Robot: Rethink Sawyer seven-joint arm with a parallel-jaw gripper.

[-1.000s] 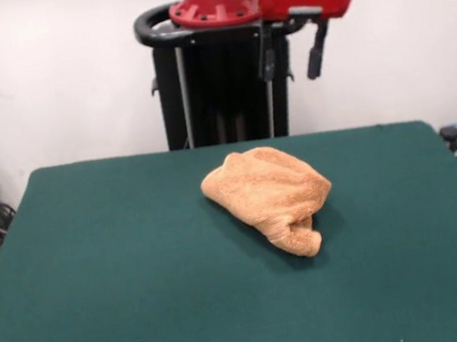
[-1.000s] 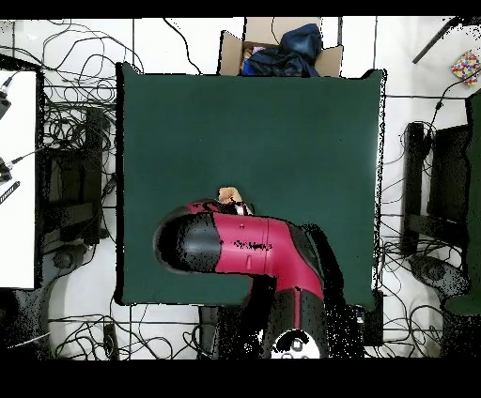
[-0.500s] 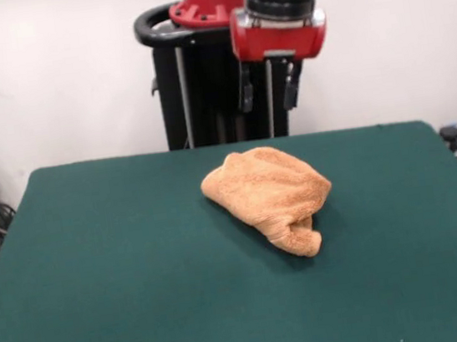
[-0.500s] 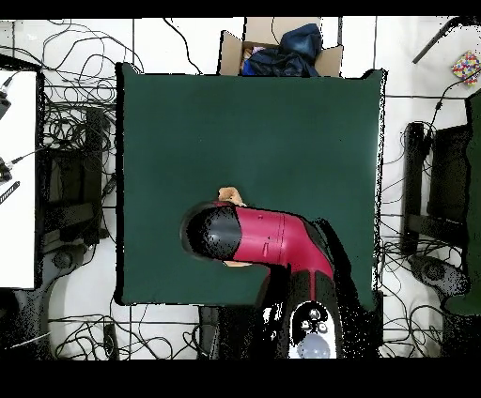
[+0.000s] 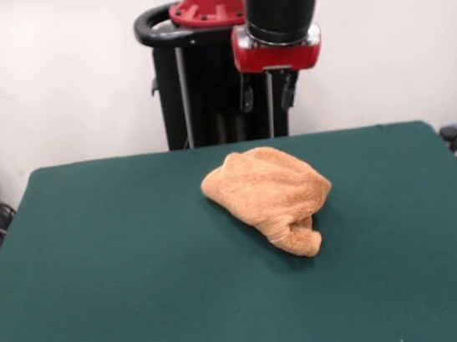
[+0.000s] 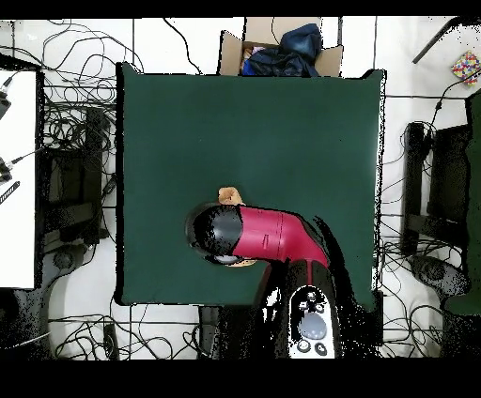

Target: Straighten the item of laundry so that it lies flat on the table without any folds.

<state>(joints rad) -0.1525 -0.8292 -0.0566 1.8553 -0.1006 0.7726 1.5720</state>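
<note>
The orange-tan towel (image 5: 269, 193) lies crumpled in a folded heap on the dark green table (image 5: 123, 269), a little right of its middle and toward the far side. My gripper (image 5: 267, 94) hangs well above the towel, open and empty, with its two fingers pointing down. In the overhead view the red arm (image 6: 263, 235) covers most of the towel (image 6: 228, 195); only small bits show at the arm's edges, and the gripper is hidden under the arm.
The black pedestal (image 5: 218, 88) stands behind the table's far edge. A cardboard box (image 6: 280, 47) with dark cloth sits beyond the table's opposite edge. Cables lie on the floor around the table.
The arm has swung over the towel: the gripper went from the right to hang straight down above it, then shifted slightly and is now a little lower.
</note>
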